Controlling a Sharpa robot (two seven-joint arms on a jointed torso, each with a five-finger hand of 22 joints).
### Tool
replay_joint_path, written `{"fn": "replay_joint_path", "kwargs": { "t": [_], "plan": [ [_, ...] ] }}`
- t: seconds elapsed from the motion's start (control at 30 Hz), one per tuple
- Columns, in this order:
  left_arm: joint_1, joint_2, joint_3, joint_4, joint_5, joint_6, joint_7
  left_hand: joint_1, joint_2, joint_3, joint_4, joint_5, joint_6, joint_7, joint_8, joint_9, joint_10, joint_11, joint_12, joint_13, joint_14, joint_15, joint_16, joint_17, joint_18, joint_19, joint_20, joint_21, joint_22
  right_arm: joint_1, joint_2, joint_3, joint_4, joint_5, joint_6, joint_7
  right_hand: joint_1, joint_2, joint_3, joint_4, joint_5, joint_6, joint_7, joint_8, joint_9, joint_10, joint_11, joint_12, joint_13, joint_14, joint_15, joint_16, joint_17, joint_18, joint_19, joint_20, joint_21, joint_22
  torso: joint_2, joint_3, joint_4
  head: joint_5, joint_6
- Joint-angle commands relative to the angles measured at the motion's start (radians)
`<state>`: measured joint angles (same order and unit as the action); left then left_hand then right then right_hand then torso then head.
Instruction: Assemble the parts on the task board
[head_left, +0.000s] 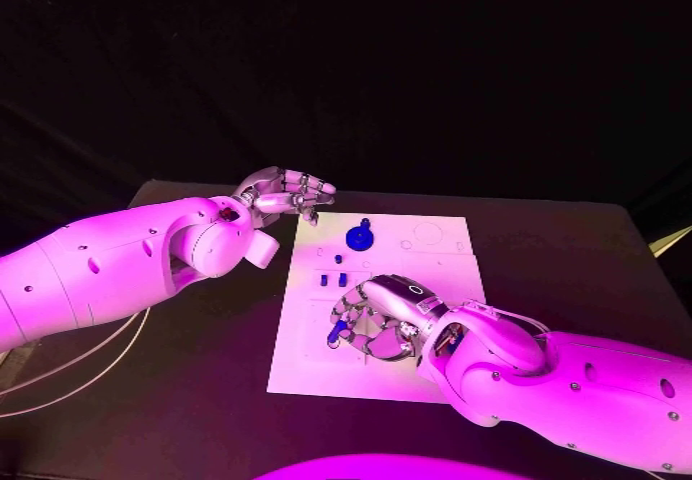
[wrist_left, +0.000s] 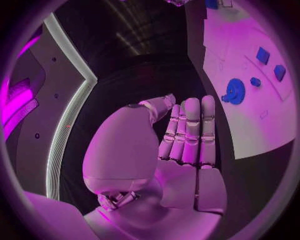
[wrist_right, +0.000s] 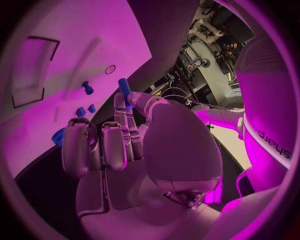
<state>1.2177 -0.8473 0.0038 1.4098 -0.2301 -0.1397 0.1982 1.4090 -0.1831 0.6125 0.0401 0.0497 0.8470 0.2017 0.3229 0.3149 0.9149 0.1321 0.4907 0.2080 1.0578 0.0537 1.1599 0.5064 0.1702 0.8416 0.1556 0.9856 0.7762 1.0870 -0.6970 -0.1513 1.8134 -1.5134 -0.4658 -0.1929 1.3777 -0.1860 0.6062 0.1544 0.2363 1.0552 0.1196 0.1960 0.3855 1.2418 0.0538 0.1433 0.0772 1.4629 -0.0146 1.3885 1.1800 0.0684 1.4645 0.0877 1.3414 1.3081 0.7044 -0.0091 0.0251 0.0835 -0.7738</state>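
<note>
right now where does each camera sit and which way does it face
Head view: on the robot's head, looking down at the white task board; both arms show.
Left wrist view: behind the open left hand, facing the board's round blue gear part.
Right wrist view: behind the right hand, which pinches a blue peg.
Head and left wrist views share the gear.

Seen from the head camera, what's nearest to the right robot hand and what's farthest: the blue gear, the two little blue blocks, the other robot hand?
1. Two blue blocks, on the task board just beyond the right robot hand, which pinches a blue piece.
2. Blue gear, farther up the board.
3. Left robot hand, past the board's far left corner.
</note>
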Motion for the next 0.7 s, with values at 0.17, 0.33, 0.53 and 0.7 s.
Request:
{"fn": "replay_joint_path", "kwargs": {
  "t": [0.17,0.33,0.53,0.7],
  "plan": [
    [0.0,0.002,0.0,0.002,0.008,0.02,0.008,-0.003,0.002,-0.003,0.001,0.001,-0.007,-0.001,0.005,0.001,-0.006,0.001,0.0,-0.002,-0.002,0.006,-0.002,-0.002,0.015,0.006,0.002,-0.006,-0.001,-0.012,0.022,-0.004,-0.032,-0.075,-0.001,-0.004,-0.008,0.0,0.001,-0.006,0.002,0.005,0.002,0.045,0.065,0.004,0.004,-0.004,0.001,0.035,-0.007,0.007,0.003,-0.015,0.02,-0.008,0.0,0.091,0.001,0.0003,0.0004,0.009,-0.007],
    [0.0,0.001,0.0,0.002,0.008,0.021,0.007,-0.003,0.002,-0.003,0.001,0.001,-0.007,-0.001,0.005,0.001,-0.006,0.001,0.0,-0.002,-0.002,0.006,-0.002,-0.002,0.015,0.006,0.002,-0.006,-0.001,-0.019,0.032,-0.005,-0.048,-0.094,0.004,-0.018,-0.008,0.0,0.001,-0.006,0.002,0.005,0.002,0.045,0.065,0.004,0.004,-0.004,0.001,0.035,-0.007,0.007,0.003,-0.015,0.02,-0.008,0.0,0.091,0.0,0.0003,0.0005,0.011,-0.011],
    [0.0,0.001,0.0,0.002,0.008,0.021,0.006,-0.003,0.001,-0.004,0.001,0.001,-0.008,-0.001,0.006,0.002,-0.006,0.001,0.001,-0.002,-0.002,0.006,-0.002,-0.002,0.015,0.006,0.002,-0.007,-0.002,-0.023,0.039,-0.006,-0.056,-0.104,0.021,-0.029,-0.009,-0.001,0.001,-0.007,0.002,0.004,0.003,0.046,0.066,0.005,0.005,-0.005,0.001,0.035,-0.007,0.007,0.004,-0.015,0.02,-0.008,0.0,0.091,0.0,-0.0005,0.0003,0.012,-0.013],
    [0.0,0.001,0.0,0.002,0.008,0.021,0.006,-0.003,0.001,-0.004,0.001,0.001,-0.008,-0.001,0.006,0.002,-0.006,0.001,0.001,-0.002,-0.002,0.006,-0.002,-0.002,0.015,0.006,0.002,-0.007,-0.002,-0.028,0.044,-0.007,-0.062,-0.114,0.035,-0.04,-0.009,-0.001,0.001,-0.007,0.002,0.004,0.003,0.046,0.066,0.005,0.005,-0.005,0.001,0.035,-0.007,0.007,0.004,-0.015,0.02,-0.008,0.0,0.091,0.0,-0.0004,-0.0004,0.014,-0.015]
  ]
}}
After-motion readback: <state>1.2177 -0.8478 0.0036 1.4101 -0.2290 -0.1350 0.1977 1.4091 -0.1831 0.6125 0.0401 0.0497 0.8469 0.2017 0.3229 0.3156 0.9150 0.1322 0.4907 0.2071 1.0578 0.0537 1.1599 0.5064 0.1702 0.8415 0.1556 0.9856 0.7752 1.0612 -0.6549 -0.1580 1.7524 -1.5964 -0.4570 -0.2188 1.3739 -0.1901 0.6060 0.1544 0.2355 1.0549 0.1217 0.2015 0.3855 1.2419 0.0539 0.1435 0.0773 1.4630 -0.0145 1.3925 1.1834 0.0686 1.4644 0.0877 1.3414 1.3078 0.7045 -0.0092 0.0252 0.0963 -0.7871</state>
